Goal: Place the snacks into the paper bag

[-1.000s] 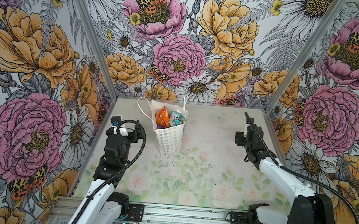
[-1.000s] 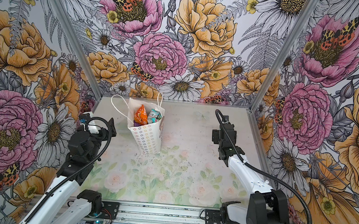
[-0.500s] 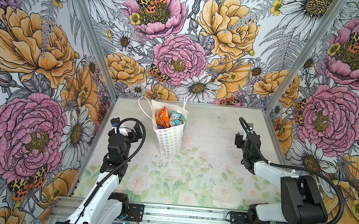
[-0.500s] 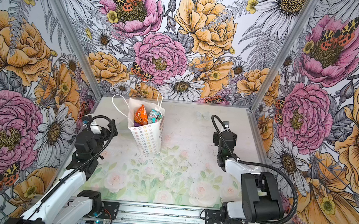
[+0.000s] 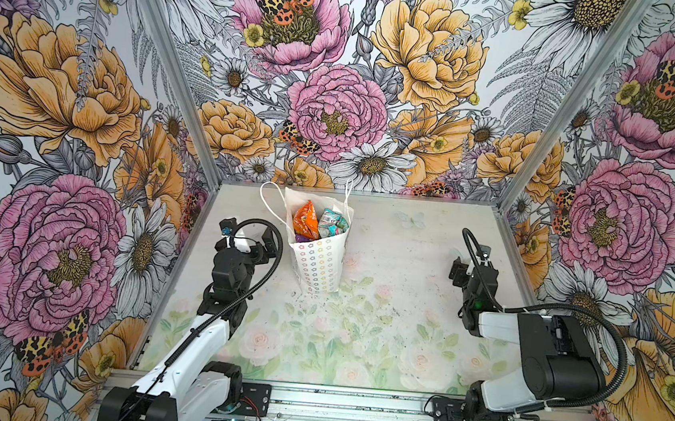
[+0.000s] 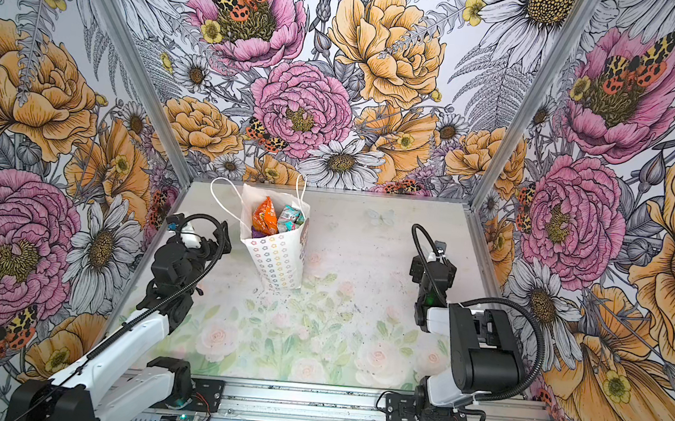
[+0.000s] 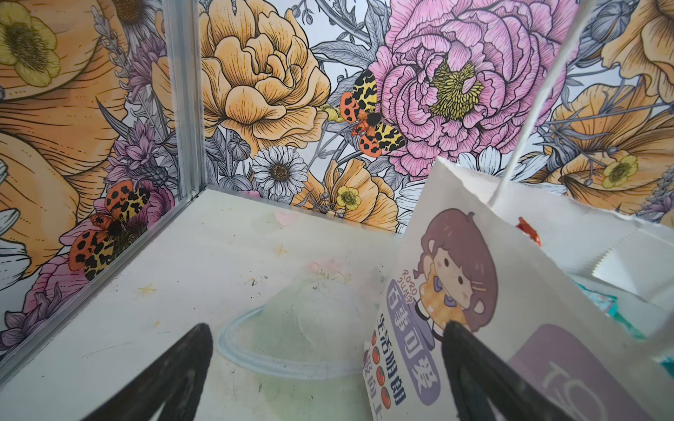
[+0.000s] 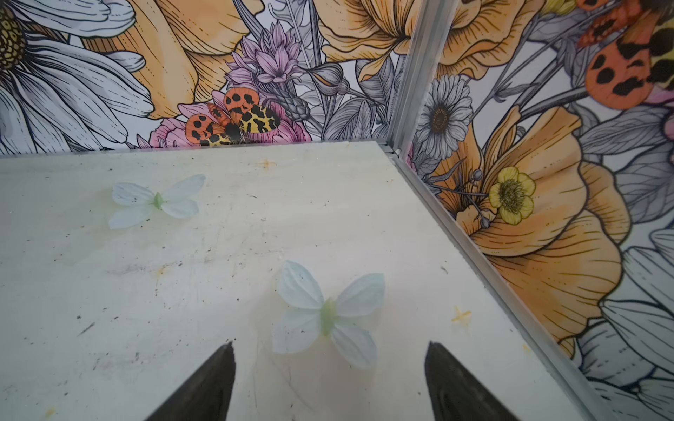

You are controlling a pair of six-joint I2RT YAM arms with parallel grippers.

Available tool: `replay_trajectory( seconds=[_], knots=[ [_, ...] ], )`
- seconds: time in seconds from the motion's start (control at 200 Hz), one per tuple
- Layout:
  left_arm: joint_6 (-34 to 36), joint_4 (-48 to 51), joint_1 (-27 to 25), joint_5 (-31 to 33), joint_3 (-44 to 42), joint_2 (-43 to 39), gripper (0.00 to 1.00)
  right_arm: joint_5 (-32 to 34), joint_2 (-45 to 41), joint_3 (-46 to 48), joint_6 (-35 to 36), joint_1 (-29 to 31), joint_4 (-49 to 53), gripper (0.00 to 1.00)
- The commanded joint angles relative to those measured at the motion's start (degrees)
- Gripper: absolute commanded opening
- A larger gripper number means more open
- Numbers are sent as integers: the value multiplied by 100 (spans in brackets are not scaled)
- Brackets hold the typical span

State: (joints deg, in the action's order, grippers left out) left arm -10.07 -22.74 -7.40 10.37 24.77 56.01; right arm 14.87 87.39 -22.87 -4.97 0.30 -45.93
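Both arms pull back from the paper bag (image 5: 320, 262), the left moving fastest. Left gripper (image 7: 326, 326) hangs spread wide just beside the bag's face, right gripper (image 8: 330, 344) apart and empty, well clear. The snacks (image 5: 317, 226) sit inside the upright bag, none left on the table (image 5: 407, 247), so it looks finished. How many lie deeper is hidden.

snacks (image 5: 318, 224) in paper bag (image 5: 319, 266) | left pincer (image 5: 247, 238) just left of bag | right pincer (image 5: 470, 270) far right
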Motion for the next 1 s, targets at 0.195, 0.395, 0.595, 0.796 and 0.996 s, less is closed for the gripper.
replay_trajectory(
  seconds=[0.195,0.395,0.595,0.796,0.996],
  knots=[
    [213,-1043,-597,376,23,973,99,-212,92,60,-71,-15,-441,100],
    [411,-1127,-1019,475,294,1407,99,-207,81,64,-73,-15,-441,100],
    [496,-1149,-1097,761,198,1317,99,-203,70,77,-69,-8,-465,100],
    [835,-1149,-1099,725,109,1216,99,-204,82,70,-72,-15,-458,100],
    [1049,-1197,-849,562,-42,1032,99,-203,67,78,-69,-16,-463,100]
  ],
)
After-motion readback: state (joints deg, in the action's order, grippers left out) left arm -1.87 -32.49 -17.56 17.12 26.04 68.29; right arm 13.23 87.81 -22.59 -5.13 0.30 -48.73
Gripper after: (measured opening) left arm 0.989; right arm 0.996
